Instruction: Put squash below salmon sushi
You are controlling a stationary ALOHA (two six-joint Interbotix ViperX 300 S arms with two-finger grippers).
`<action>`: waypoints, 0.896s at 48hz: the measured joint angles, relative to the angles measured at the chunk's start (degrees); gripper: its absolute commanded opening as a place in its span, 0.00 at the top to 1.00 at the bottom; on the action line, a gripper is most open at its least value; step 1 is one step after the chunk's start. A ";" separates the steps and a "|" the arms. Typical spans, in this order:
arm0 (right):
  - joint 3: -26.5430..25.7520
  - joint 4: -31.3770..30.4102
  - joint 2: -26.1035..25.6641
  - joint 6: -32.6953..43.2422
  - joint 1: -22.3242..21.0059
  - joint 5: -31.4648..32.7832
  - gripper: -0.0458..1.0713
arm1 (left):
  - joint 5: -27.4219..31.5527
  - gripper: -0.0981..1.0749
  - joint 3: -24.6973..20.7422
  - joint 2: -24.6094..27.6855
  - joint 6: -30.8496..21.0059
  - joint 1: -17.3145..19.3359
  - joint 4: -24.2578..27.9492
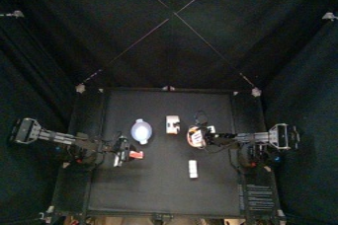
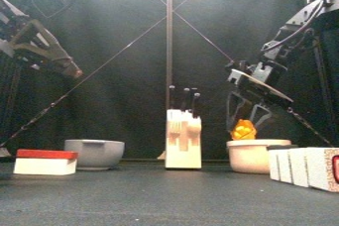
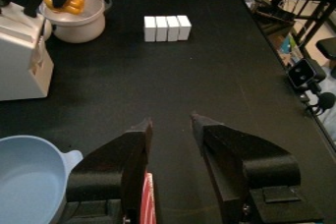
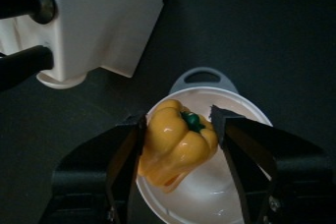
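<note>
From my left wrist view, the salmon sushi [image 3: 145, 196] is mostly cut off, and the blue bowl [image 3: 27, 174] is half cut off.

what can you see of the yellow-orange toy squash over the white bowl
The yellow-orange toy squash looks like smooth glossy plastic, lumpy and lobed like a small pepper, with a short dark green stem on top. It sits between the two black jaws of the right gripper, which close in on its sides, above or just inside the white round bowl. From the front view it shows as an orange tip rising above the bowl's rim; whether it touches the bowl cannot be told.
</note>
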 measured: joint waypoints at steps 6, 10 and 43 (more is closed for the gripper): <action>-0.62 0.00 -0.09 -0.09 0.97 -0.18 0.20 | 0.00 0.26 0.00 0.00 0.00 0.00 0.00; -1.49 0.00 -0.09 -0.09 2.11 -0.18 0.20 | 0.00 0.26 0.00 0.00 0.00 0.00 -0.09; -14.24 2.99 10.20 0.53 17.67 -3.87 0.20 | 0.00 0.26 0.00 -0.09 0.00 0.00 0.00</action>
